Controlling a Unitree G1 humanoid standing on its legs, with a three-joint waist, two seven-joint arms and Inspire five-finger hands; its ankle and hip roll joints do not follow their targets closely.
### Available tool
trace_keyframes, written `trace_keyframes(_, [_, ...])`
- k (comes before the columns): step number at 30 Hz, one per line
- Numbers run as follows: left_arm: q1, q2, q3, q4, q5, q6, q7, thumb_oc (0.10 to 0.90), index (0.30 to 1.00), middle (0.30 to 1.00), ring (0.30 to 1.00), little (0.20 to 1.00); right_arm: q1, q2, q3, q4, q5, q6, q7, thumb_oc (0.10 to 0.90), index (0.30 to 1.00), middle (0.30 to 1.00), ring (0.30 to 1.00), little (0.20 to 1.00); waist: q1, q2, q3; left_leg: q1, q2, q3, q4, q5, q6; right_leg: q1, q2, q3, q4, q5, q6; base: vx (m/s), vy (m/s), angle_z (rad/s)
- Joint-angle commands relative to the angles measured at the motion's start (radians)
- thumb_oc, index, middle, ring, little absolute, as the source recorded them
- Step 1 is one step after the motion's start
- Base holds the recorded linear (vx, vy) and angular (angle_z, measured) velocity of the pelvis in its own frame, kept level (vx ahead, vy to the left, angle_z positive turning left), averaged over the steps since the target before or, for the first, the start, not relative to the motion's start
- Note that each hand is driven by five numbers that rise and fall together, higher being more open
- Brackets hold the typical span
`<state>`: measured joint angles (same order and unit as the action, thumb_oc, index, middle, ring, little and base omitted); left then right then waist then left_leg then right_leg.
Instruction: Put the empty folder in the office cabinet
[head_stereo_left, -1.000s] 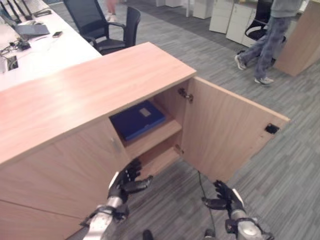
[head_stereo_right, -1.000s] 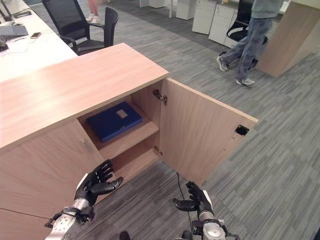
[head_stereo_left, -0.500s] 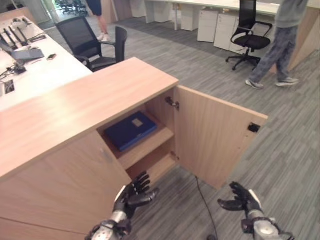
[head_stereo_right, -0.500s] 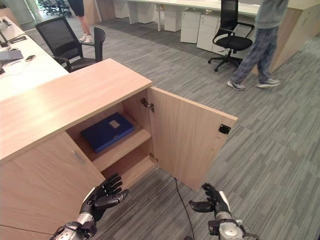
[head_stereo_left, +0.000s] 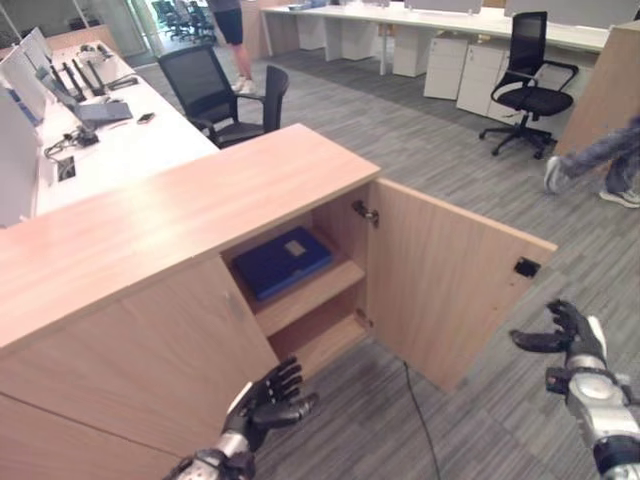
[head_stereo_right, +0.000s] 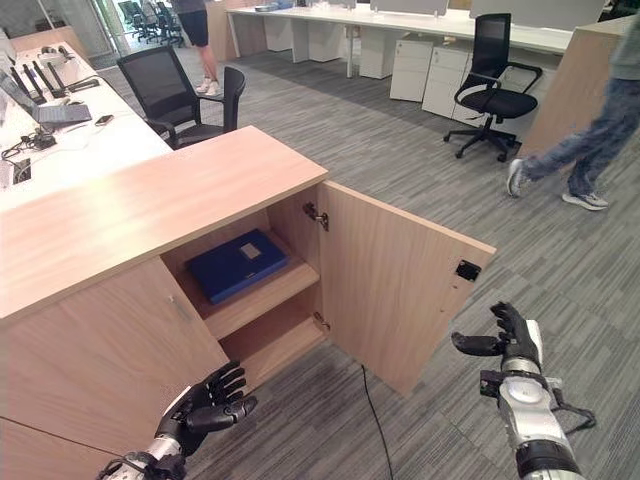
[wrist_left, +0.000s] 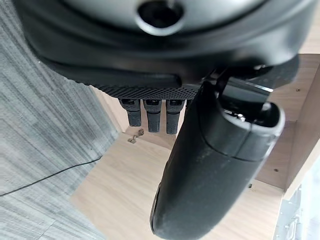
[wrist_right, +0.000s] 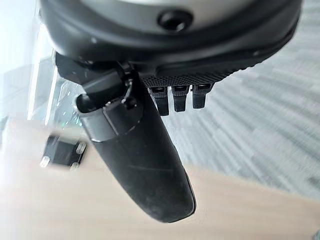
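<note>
A blue folder lies flat on the upper shelf inside the wooden office cabinet, whose right door stands wide open. My left hand hovers low in front of the cabinet's shut left door, fingers spread and holding nothing; its wrist view looks toward the lower shelf. My right hand floats just past the open door's outer edge, near the black latch, fingers relaxed and empty.
A white desk with laptops and cables runs behind the cabinet, with a black chair beside it. Another black chair stands far right. A person's legs cross the grey carpet at right; another person stands at the far back.
The camera has tilted up and shifted. My right hand has risen and swung out to the right, now beside the open door's edge. The walking person has moved further right.
</note>
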<state>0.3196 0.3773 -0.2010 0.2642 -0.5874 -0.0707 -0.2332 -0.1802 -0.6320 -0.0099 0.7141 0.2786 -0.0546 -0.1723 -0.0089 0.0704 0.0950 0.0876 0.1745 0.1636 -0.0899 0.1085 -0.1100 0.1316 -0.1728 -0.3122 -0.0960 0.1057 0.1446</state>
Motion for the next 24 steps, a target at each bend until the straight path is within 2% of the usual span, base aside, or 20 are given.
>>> trace_keyframes(1, [-0.103, 0.037, 0.0, -0.057, -0.045, -0.069, -0.025, 0.8, 0.9, 0.9, 0.9, 0.9, -0.169, -0.031, -0.001, -0.042, 0.016, -0.084, -0.013, 0.8, 0.9, 0.9, 0.9, 0.9, 0.033, -0.044, -0.01, 0.039, 0.017, -0.009, 0.003, -0.07, -0.039, 0.018, 0.0, -0.012, 0.009, -0.103, 0.045, 0.0, 0.0, 0.0])
trace_keyframes(13, [-0.102, 0.031, -0.011, -0.038, -0.026, -0.067, -0.015, 0.8, 0.9, 0.9, 0.9, 0.9, -0.239, 0.068, 0.125, -0.162, -0.018, -0.069, 0.026, 0.8, 0.9, 0.9, 0.9, 0.9, 0.063, -0.05, -0.014, 0.041, 0.007, -0.031, 0.003, -0.078, -0.038, 0.035, -0.012, -0.029, 0.009, -0.099, 0.043, 0.01, 0.0, 0.06])
trace_keyframes(17, [-0.101, 0.036, -0.022, -0.041, -0.024, -0.064, -0.02, 0.8, 0.9, 0.9, 0.9, 0.9, -0.274, 0.089, 0.158, -0.15, -0.021, -0.066, 0.03, 0.8, 0.9, 0.9, 0.9, 0.9, 0.077, -0.052, -0.016, 0.037, 0.003, -0.045, 0.003, -0.081, -0.038, 0.039, -0.018, -0.04, 0.009, -0.098, 0.045, 0.01, 0.006, 0.04])
trace_keyframes(24, [-0.112, 0.029, -0.016, -0.037, -0.011, -0.069, -0.013, 0.8, 0.9, 0.9, 0.9, 0.9, -0.225, 0.129, 0.188, -0.288, -0.018, -0.079, 0.075, 0.8, 0.9, 0.9, 0.9, 0.9, 0.081, -0.054, -0.015, 0.031, -0.006, -0.069, 0.003, -0.083, -0.038, 0.041, -0.026, -0.046, 0.009, -0.096, 0.046, 0.0, 0.003, 0.08])
